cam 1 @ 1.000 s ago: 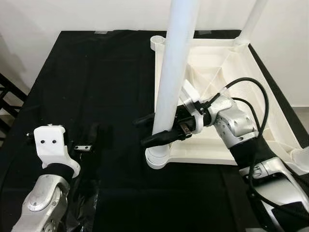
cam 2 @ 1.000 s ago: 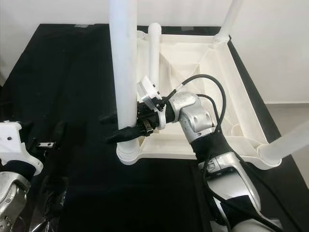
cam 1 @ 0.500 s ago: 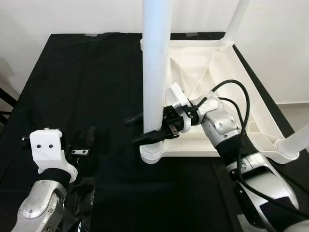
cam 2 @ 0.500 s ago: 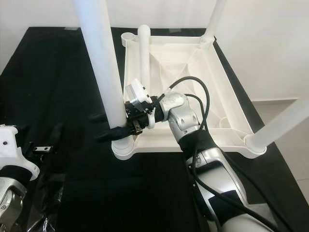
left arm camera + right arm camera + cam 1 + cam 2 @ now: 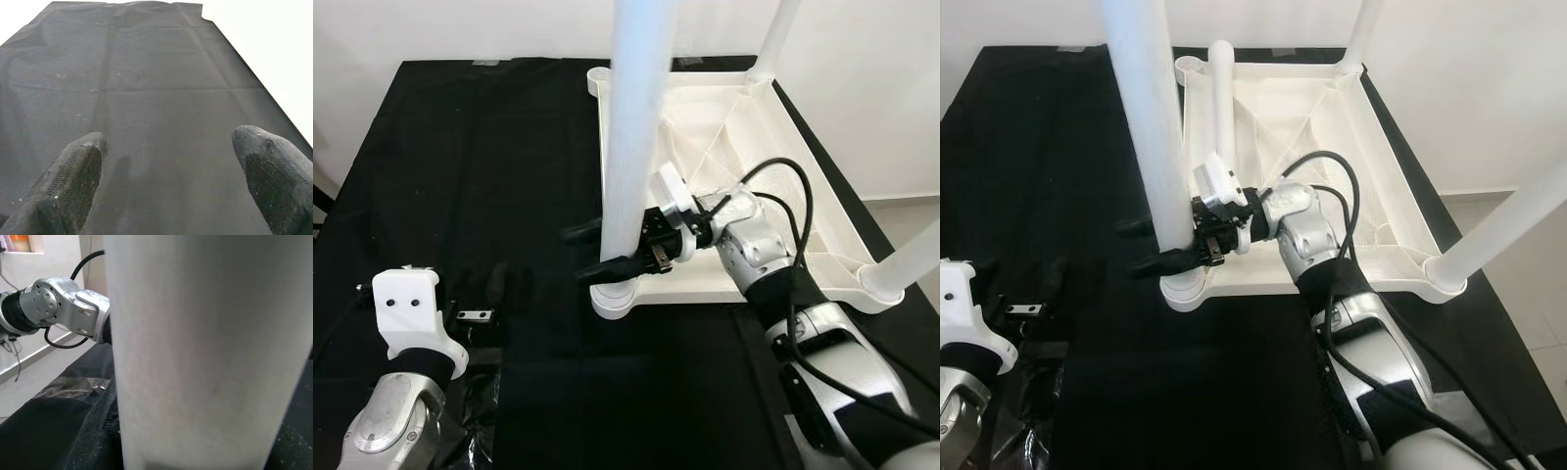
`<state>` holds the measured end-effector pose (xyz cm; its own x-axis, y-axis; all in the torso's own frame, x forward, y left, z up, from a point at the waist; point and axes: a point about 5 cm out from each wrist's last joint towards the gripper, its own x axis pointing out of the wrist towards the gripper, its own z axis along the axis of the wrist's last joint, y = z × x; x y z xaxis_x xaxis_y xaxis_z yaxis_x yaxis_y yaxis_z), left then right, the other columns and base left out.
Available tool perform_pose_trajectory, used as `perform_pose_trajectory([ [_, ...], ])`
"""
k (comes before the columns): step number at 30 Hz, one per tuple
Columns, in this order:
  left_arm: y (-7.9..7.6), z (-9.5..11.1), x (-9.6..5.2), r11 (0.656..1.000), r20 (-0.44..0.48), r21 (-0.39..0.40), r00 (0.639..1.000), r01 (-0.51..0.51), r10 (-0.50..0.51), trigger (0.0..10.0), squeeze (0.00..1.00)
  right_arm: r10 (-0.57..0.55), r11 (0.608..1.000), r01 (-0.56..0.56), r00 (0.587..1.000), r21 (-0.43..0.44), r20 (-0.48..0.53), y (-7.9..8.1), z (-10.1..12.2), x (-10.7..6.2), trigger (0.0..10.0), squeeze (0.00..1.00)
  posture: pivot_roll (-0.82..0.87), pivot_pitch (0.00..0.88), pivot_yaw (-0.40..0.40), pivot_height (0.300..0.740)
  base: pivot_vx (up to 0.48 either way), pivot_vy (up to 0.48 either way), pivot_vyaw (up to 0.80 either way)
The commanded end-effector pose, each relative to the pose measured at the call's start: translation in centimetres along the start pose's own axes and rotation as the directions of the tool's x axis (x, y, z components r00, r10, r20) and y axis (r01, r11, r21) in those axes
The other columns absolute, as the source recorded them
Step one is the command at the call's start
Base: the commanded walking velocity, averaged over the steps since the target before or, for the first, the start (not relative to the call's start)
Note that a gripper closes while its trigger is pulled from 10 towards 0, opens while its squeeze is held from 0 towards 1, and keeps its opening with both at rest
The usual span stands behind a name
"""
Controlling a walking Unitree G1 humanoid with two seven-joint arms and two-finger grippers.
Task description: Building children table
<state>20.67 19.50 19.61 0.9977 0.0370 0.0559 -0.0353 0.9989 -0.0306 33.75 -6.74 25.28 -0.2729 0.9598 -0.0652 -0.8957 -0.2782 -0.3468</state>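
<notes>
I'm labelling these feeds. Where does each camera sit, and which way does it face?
Left eye view: on the head, looking down at the upturned white table on black cloth; both arms show.
Right eye view: same scene; right claw around the near leg.
Left wrist view: along the open left claw over the cloth.
Right wrist view: pressed up to that leg.

Tabletop [image 5: 822, 196] on cloth [image 5: 489, 176] — legs up.
</notes>
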Motion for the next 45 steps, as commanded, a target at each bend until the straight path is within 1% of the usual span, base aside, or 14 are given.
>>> perform_pose_trajectory([
  [1,-0.1,0.0,-0.1,1.000,-0.007,-0.004,1.000,0.003,-0.003,10.0,0.00,-0.055,0.981,0.079,0.989,0.176,-0.139,2.0,-4.7,-0.5,10.0,0.00,0.12,0.355,-0.086,0.740,0.000,0.000,0.00],
  [8,-0.2,-0.1,0.2,1.000,-0.002,-0.027,1.000,0.001,-0.001,10.0,0.00,-0.252,0.926,0.297,0.946,0.233,-0.204,3.2,-6.3,0.6,10.0,0.00,0.07,0.345,-0.098,0.740,0.000,0.000,0.00],
  [9,-0.3,-0.1,0.4,0.999,0.000,-0.037,1.000,0.002,-0.002,10.0,0.00,-0.380,0.862,0.439,0.891,0.254,-0.250,3.4,-6.8,1.3,10.0,0.00,0.06,0.342,-0.102,0.740,0.000,0.000,0.00],
  [10,-0.5,-0.1,0.6,0.999,0.003,-0.050,1.000,0.005,-0.004,10.0,0.00,-0.659,0.610,0.758,0.647,0.231,-0.384,4.4,-7.9,2.9,10.0,0.00,0.04,0.329,-0.109,0.740,0.000,0.000,0.00],
  [12,-0.5,-0.1,0.6,0.999,0.003,-0.050,1.000,0.005,-0.004,10.0,0.00,-0.659,0.610,0.758,0.647,0.231,-0.384,4.4,-7.9,2.9,10.0,0.00,0.04,0.329,-0.109,0.740,0.000,0.000,0.00],
  [14,-0.5,0.1,1.0,0.998,0.015,-0.061,1.000,0.003,-0.003,10.0,0.00,-0.778,0.399,0.879,0.475,0.261,-0.411,7.2,-8.5,6.3,10.0,0.00,0.05,0.320,-0.075,0.740,0.000,0.000,0.00],
  [17,-0.5,0.3,1.5,0.998,0.026,-0.059,1.000,0.006,-0.004,10.0,0.00,-0.818,0.317,0.906,0.410,0.280,-0.403,8.0,-8.4,7.7,10.0,0.00,0.05,0.314,-0.064,0.740,0.000,0.000,0.00],
  [28,1.6,2.3,3.5,1.000,0.111,-0.017,0.994,-0.002,0.004,10.0,0.00,-0.852,0.318,0.933,0.360,0.169,-0.379,5.7,-8.4,6.8,10.0,0.00,0.06,0.257,-0.040,0.740,0.000,0.000,0.00],
  [32,2.0,3.0,3.9,1.000,0.137,-0.014,0.991,0.002,0.000,10.0,0.00,-0.863,0.258,0.959,0.283,0.116,-0.419,5.8,-7.8,6.9,10.0,0.00,0.07,0.246,-0.036,0.740,0.000,0.000,0.00],
  [37,2.0,3.3,4.2,1.000,0.150,-0.016,0.989,0.020,-0.018,10.0,0.00,-0.846,0.332,0.933,0.360,0.140,-0.393,5.4,-7.4,7.5,10.0,0.00,0.07,0.231,-0.027,0.740,0.000,0.000,0.00],
  [38,1.9,3.6,4.6,0.999,0.160,-0.021,0.986,0.041,-0.037,10.0,0.00,-0.813,0.430,0.889,0.458,0.161,-0.360,5.2,-7.0,8.1,10.0,0.00,0.06,0.220,-0.022,0.740,0.000,0.000,0.00],
  [39,1.9,3.6,4.6,0.999,0.160,-0.021,0.986,0.041,-0.037,10.0,0.00,-0.813,0.430,0.889,0.458,0.161,-0.360,5.2,-7.0,8.1,10.0,0.00,0.06,0.220,-0.022,0.740,0.000,0.000,0.00],
  [42,1.7,4.2,5.3,0.995,0.179,-0.021,0.980,0.093,-0.088,10.0,0.00,-0.742,0.555,0.806,0.591,0.204,-0.317,5.0,-6.5,8.3,10.0,0.00,0.06,0.210,-0.020,0.740,0.000,0.000,0.00],
  [45,1.7,5.0,6.0,0.991,0.207,-0.014,0.970,0.133,-0.127,10.0,0.00,-0.712,0.592,0.774,0.633,0.226,-0.304,4.5,-6.4,6.9,10.0,0.00,0.06,0.194,-0.019,0.740,0.000,0.000,0.00],
])
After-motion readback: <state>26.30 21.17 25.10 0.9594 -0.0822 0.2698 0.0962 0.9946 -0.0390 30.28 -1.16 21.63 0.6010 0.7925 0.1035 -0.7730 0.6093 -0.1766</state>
